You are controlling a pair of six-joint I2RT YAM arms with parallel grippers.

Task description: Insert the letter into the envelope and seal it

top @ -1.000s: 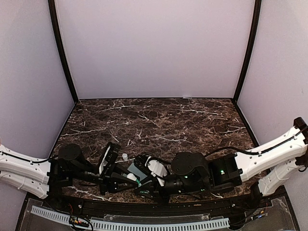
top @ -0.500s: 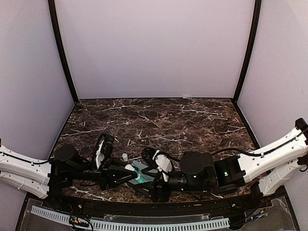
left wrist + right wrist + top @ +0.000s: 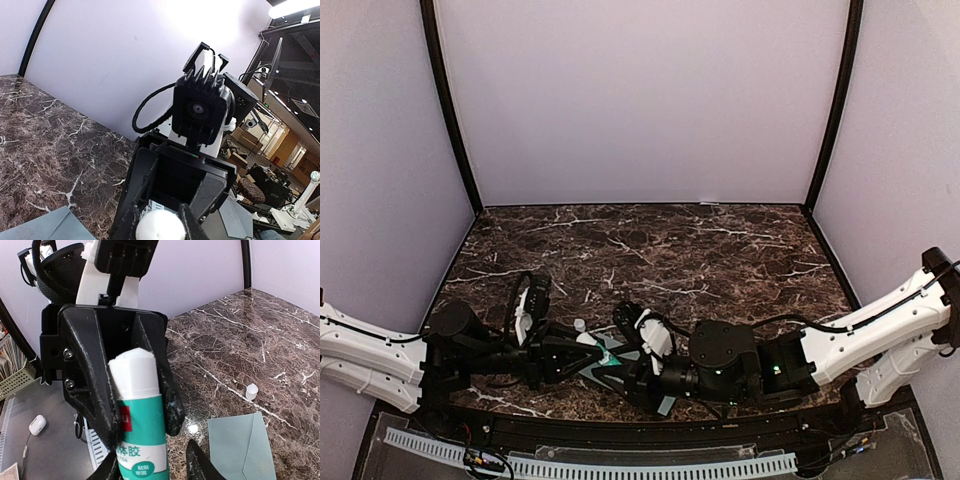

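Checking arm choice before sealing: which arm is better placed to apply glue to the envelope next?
Left. The left gripper clamps the uncapped glue stick, and the envelope lies close by on the table. The right gripper only flanks the stick's base.

A robotics lab: a pale-walled booth (image 3: 640, 100) over a marbled table (image 3: 720, 250) (ceiling lights (image 3: 295, 7) and clutter (image 3: 260, 180) beyond).

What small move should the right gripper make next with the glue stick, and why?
Probably close the right gripper on the glue stick's lower end. The left gripper clamps the stick higher up, the right fingers flank its bottom without clearly gripping, and the envelope lies flat on the table beside them.
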